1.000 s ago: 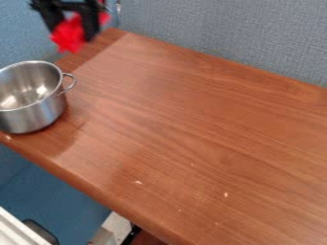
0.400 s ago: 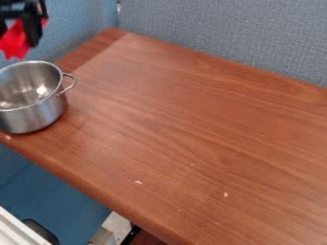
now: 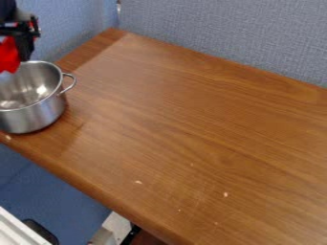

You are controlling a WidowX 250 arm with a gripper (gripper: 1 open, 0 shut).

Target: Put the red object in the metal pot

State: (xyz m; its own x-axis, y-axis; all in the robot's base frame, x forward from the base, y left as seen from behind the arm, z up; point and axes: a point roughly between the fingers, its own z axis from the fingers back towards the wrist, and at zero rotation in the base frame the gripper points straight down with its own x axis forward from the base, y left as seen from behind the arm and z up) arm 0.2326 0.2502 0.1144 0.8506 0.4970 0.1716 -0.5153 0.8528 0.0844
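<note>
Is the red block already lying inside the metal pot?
No, the red block is held in the tool above the rim of the metal pot, whose inside shows nothing.

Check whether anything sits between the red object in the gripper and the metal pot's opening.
Nothing visible does. The gripper holds the red object at the picture's left edge, just above the metal pot, whose opening is uncovered and looks empty. The table around it is bare.

A wooden table (image 3: 192,124) stands against a grey-blue textured wall (image 3: 243,33).
</note>
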